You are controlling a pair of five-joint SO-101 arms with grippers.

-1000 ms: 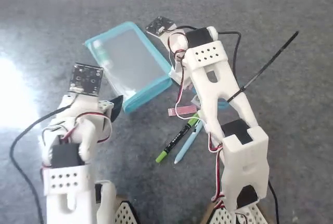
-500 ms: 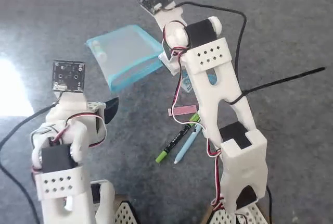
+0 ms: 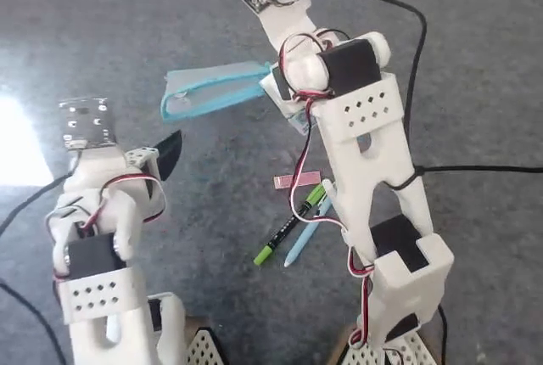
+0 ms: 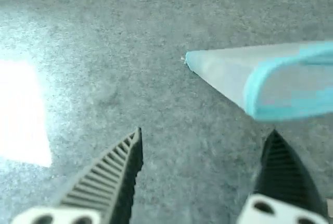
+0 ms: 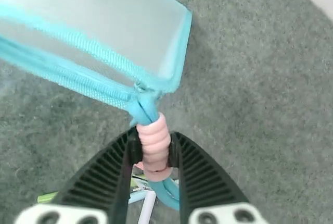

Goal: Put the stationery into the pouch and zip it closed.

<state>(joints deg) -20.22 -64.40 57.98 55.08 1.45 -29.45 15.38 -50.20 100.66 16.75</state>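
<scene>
Pouch [image 5: 104,31] hangs from right tool [image 5: 152,134] (pink tab [image 5: 154,153] pinched).

grey table [image 3: 102,42] | on it: green-tipped black pen [image 3: 284,232], blue pen [image 3: 306,235], pink strip [image 3: 297,180]

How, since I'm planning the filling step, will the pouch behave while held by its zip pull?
The pouch looks floppy: it hangs tilted from the right pincer, shut on the pink zip pull. Probably light, since that pull alone holds it up. It may swing or sag when nudged.
</scene>
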